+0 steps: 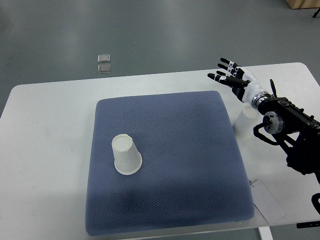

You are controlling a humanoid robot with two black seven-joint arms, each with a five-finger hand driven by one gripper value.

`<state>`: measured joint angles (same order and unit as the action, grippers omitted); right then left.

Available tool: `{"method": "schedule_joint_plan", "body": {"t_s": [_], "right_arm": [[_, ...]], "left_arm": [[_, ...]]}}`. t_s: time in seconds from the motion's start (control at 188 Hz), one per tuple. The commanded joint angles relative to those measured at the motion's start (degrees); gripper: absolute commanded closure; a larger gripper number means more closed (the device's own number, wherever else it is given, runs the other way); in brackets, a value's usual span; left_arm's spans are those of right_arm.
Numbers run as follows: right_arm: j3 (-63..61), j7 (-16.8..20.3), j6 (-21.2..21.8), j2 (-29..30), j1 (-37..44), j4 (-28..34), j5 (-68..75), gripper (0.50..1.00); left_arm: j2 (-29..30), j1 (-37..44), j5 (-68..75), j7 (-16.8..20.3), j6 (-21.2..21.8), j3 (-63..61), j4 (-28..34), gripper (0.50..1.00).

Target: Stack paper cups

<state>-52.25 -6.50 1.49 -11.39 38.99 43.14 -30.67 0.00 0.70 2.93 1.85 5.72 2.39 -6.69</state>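
The right hand (pixel 231 76) hovers with fingers spread, empty, above a second paper cup (pixel 245 125); another paper cup (pixel 126 155) stands upside-down on the blue mat (pixel 165 165).

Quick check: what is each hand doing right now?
Left hand: not in view.
Right hand: open, fingers spread, holding nothing, raised above the table.

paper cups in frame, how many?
2. One paper cup stands upside down on the blue mat, left of centre. Another sits on the white table off the mat's right edge, partly hidden under the right robot hand.
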Motion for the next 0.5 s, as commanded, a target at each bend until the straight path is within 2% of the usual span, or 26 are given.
{"method": "schedule_joint_plan", "body": {"t_s": [0.0, 0.493], "right_arm": [[-0.04, 0.00, 0.00, -0.04, 0.03, 0.01, 0.00, 0.583], [-0.13, 0.00, 0.18, 0.05, 0.39, 0.01, 0.09, 0.583]], "left_arm": [[0.00, 0.00, 0.14, 0.00, -0.01, -0.37, -0.08, 0.500], [0.00, 0.00, 0.06, 0.00, -0.01, 0.24, -0.08, 0.500]]}}
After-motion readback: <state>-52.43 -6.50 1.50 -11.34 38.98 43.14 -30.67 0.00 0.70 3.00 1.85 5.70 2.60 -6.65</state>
